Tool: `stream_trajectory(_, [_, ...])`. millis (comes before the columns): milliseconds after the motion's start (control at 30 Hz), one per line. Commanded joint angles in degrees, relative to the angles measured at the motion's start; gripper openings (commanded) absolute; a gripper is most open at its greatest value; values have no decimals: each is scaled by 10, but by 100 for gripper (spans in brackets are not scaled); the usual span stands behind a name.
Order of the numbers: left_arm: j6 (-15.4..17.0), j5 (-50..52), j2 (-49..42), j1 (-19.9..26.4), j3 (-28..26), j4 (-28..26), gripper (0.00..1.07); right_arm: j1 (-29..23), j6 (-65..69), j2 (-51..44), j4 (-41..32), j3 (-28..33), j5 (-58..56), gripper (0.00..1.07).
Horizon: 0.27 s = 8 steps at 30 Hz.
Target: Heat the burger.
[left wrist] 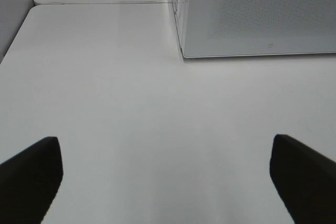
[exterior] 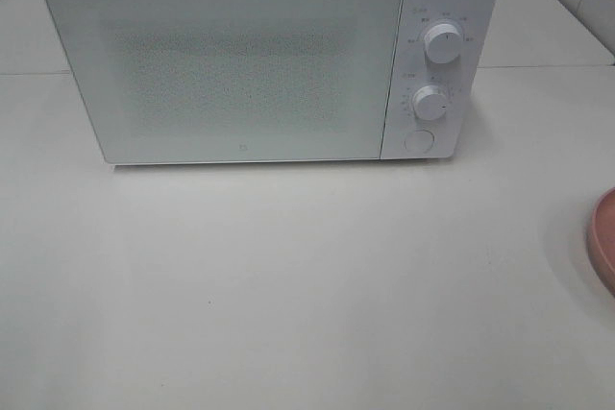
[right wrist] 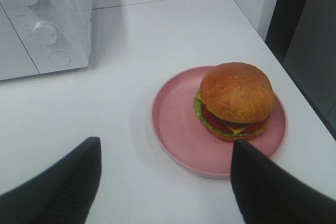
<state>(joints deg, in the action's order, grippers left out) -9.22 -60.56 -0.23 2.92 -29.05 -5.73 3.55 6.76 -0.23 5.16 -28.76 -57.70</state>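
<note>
Near the table's [exterior: 288,285] right edge: burger [right wrist: 236,99], off-centre on pink plate [right wrist: 178,124], toward the rim nearest that edge. Right gripper [right wrist: 165,182] just short of plate, jaws wide, empty. Left gripper [left wrist: 165,174] wide, empty, over bare table. Microwave [exterior: 240,64] door shut. Risks: nudging plate toward the edge; squashing or toppling soft bun; reaching oven with door unopened.

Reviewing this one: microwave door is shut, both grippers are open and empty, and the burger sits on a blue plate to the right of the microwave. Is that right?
Not quite: the plate is pink, not blue, as the right wrist view shows. The rest holds: the microwave door is shut, the left gripper and right gripper are open and empty, and the burger sits on that plate to the microwave's right.
</note>
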Motion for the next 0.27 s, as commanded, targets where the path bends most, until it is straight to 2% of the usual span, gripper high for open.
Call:
stream_trajectory(33, [1, 6, -15, 2, 1, -3, 104, 2, -6, -17, 1, -1, 4, 67])
stream_trajectory(267, [1, 6, -15, 2, 1, -3, 104, 2, -6, -17, 1, -1, 4, 67])
